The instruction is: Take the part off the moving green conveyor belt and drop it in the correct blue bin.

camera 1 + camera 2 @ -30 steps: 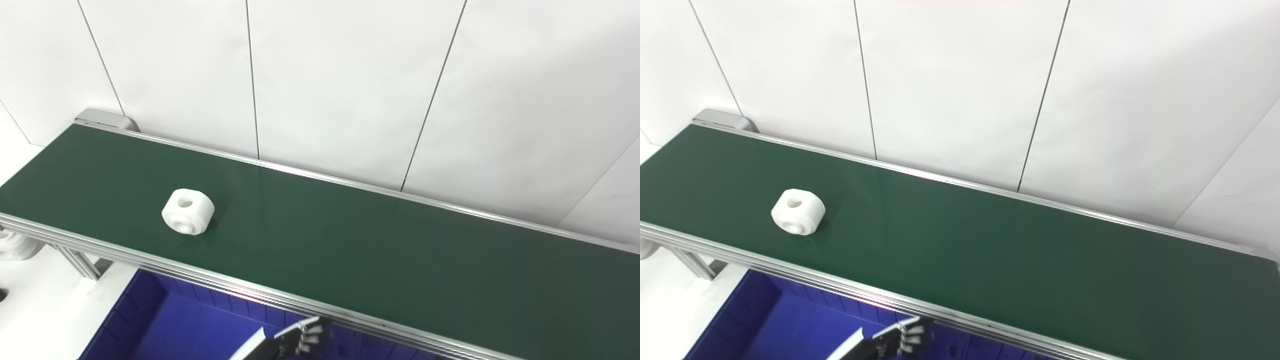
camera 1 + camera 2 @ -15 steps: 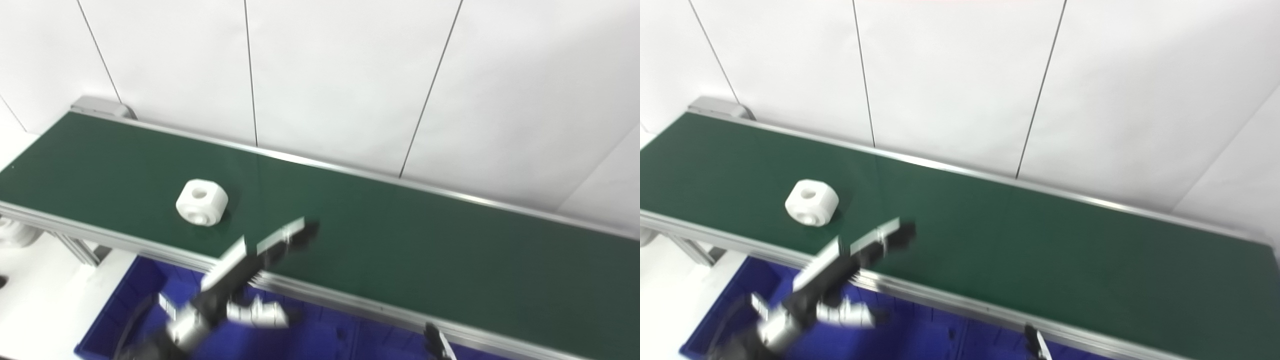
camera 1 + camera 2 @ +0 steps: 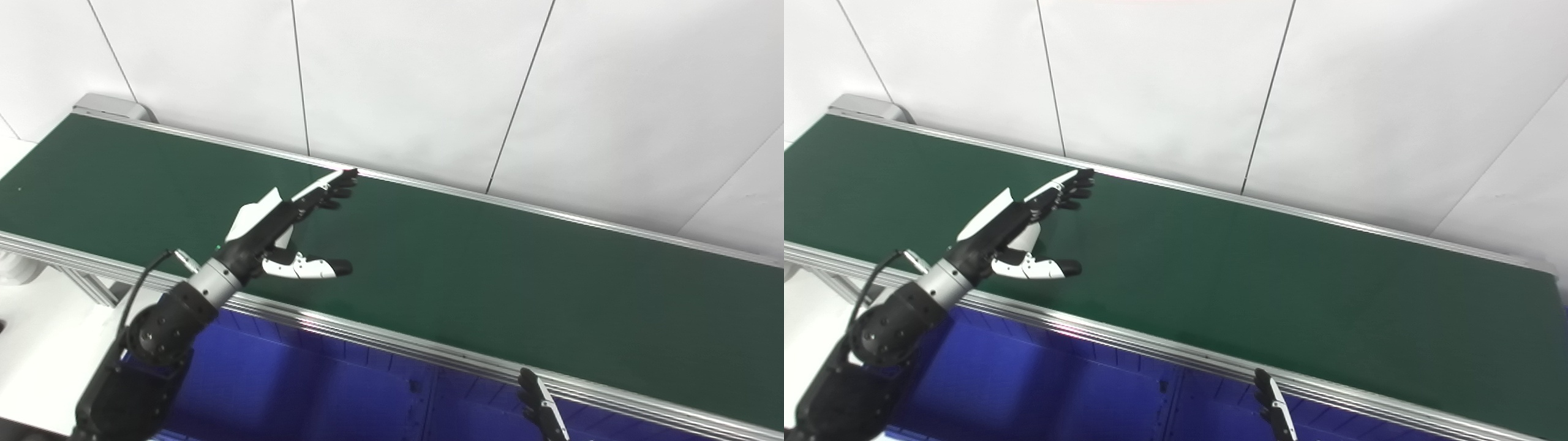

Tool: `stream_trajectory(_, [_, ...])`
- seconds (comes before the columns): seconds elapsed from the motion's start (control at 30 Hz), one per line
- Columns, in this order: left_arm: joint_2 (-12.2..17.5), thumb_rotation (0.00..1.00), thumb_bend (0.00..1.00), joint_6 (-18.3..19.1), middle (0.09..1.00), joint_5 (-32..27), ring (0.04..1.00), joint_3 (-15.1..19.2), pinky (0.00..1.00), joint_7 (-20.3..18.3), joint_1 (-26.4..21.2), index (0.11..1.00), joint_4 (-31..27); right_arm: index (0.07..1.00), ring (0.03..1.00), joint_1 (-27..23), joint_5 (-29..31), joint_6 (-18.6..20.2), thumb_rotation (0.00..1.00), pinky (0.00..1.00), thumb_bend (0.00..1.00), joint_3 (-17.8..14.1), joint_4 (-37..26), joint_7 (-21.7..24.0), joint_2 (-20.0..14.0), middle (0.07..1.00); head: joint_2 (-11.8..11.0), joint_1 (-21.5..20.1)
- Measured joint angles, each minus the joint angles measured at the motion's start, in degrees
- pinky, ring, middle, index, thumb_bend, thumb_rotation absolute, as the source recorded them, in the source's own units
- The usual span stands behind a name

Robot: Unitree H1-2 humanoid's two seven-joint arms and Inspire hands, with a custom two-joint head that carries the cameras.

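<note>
The green conveyor belt (image 3: 490, 275) runs from far left to near right. My left hand (image 3: 275, 226) is open above the belt's left half, fingers stretched toward the far rail and thumb spread out to the right. It also shows in the right eye view (image 3: 1013, 229). The white part is not clearly seen; it lies hidden behind this hand. Only the dark fingertips of my right hand (image 3: 542, 410) show at the bottom edge, below the belt's near rail.
A blue bin (image 3: 294, 392) sits below the belt's near aluminium rail (image 3: 392, 340), with a divider wall to its right. A white panelled wall stands behind the belt. The belt's end roller (image 3: 110, 105) is at the far left.
My left hand rose from under the near rail to over the belt and now covers the spot where the part rode. The camera tilted, shifting the whole picture. My right fingertips came into view.
</note>
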Motion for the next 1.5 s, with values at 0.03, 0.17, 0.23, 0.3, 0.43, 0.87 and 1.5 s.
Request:
stream_trajectory(0.03, [0.39, 0.35, 0.73, -0.01, 0.95, 0.56, 0.928, 0.17, 0.86, 0.01, -0.8, 0.959, 1.1, 0.943, 0.904, -0.1, 0.18, 0.0, 0.31, 0.87, 0.73, 0.08, 0.07, 0.23, -0.01, 0.921, 0.0, 0.0])
stream_trajectory(0.17, [1.79, 0.28, 0.74, -0.44, 0.97, 2.49, 0.952, 0.42, 0.86, 0.14, -4.29, 0.976, 5.85, 0.942, 0.902, -0.48, 0.84, -0.01, 0.3, 0.87, 0.74, 0.35, 0.54, 0.62, -0.2, 0.918, -0.7, 0.09])
stream_trajectory(0.23, [2.73, 0.26, 0.74, -1.32, 0.971, 4.69, 0.949, 0.15, 0.86, 0.38, -5.88, 0.979, 8.0, 0.94, 0.899, -0.57, 0.96, -0.02, 0.29, 0.87, 0.74, 0.34, 1.02, 0.61, -0.21, 0.915, -0.7, 0.09])
stream_trajectory(0.3, [3.6, 0.24, 0.75, -2.52, 0.969, 7.17, 0.943, -0.55, 0.88, 0.52, -7.76, 0.98, 10.55, 0.937, 0.897, -0.62, 0.95, -0.02, 0.29, 0.87, 0.74, 0.39, 1.8, 0.61, -0.28, 0.911, -0.88, 0.44])
stream_trajectory(0.43, [4.83, 0.2, 0.77, -4.67, 0.965, 11.61, 0.933, -1.52, 0.87, 1.63, -10.43, 0.979, 14.4, 0.936, 0.891, -0.66, 0.86, -0.02, 0.29, 0.86, 0.74, 0.4, 1.91, 0.59, -0.43, 0.907, -1.14, 0.7])
stream_trajectory(0.87, [5.84, 0.11, 0.89, -8.65, 0.968, 26.1, 0.949, -6.73, 0.93, 8.67, -13.45, 0.981, 22.96, 0.928, 0.886, -1.08, 0.96, -0.02, 0.28, 0.84, 0.74, 0.51, 1.93, 0.58, -0.61, 0.908, -1.14, 0.88])
stream_trajectory(1.5, [4.49, 0.0, 0.62, -6.48, 0.596, 25.06, 0.501, -12.32, 0.46, 4.16, -12.46, 0.652, 22.59, 0.937, 0.896, -1.09, 1.61, -0.02, 0.28, 0.85, 0.73, 0.51, 1.92, 0.6, -0.69, 0.915, -0.79, 0.97])
